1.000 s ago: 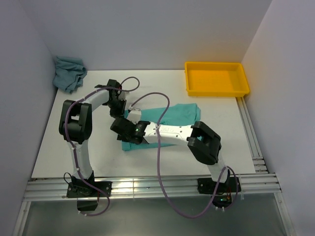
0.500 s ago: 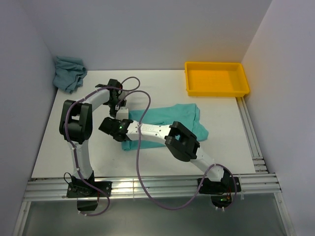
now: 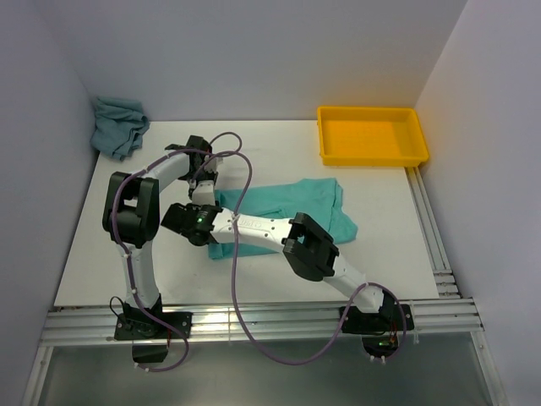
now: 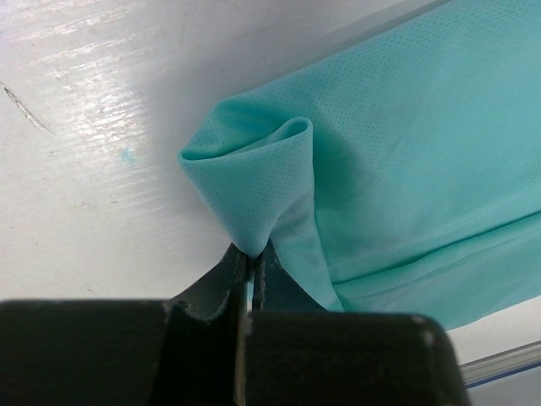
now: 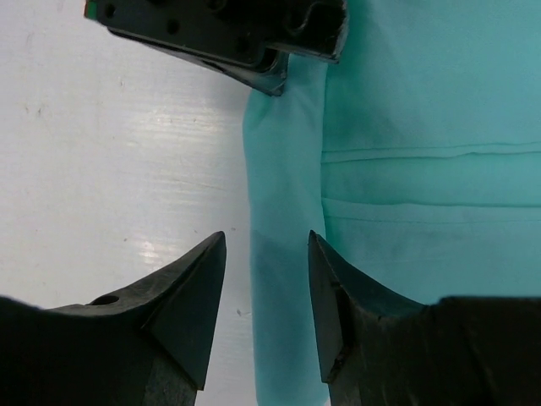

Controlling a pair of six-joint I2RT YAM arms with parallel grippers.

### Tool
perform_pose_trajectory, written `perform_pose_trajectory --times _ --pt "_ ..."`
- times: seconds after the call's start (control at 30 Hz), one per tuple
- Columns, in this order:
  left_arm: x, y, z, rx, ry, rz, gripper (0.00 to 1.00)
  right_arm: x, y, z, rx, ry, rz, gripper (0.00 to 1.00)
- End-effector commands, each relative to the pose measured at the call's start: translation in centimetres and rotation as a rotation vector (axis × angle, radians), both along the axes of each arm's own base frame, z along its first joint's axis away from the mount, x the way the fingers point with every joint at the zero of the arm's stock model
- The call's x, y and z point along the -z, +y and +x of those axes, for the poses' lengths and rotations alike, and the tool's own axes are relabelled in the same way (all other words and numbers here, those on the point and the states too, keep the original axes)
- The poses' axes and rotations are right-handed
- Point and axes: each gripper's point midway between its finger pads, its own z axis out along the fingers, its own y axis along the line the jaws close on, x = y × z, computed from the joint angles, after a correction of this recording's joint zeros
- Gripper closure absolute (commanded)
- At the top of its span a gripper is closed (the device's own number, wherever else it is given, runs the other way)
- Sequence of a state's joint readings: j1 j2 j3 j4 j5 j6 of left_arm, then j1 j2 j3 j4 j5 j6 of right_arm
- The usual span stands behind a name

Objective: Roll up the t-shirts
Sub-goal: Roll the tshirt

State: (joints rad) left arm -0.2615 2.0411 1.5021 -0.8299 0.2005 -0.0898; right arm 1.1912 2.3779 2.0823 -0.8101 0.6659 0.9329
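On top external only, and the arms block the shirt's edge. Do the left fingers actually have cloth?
Observer: Yes. The left wrist view shows the left fingers shut on a pinched-up fold of the mint-green t-shirt.
Operator: And the right?
Observer: Open. The right fingers straddle the shirt's side edge, one over bare table and one over cloth, gripping nothing.
Operator: Same edge as the left?
Observer: Yes. The left arm's tip shows at the top of the right wrist view, on that edge.

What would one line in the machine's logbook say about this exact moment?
left gripper: shut on mint-green t-shirt edge | right gripper: open over same edge | blue-grey t-shirt: bunched, far-left corner, untouched
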Motion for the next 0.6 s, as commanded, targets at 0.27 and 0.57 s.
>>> perform_pose_trajectory --times 0.27,0.57 --pt "-0.6 -0.4 0.5 0.025 -0.021 0.017 1.0 1.6 -0.6 1.0 -0.003 -0.047 -0.136 0.45" --pt "-0.6 -0.7 0.5 0.025 -0.018 0.016 1.0 1.9 -1.1 0.3 0.005 -0.028 -0.155 0.46"
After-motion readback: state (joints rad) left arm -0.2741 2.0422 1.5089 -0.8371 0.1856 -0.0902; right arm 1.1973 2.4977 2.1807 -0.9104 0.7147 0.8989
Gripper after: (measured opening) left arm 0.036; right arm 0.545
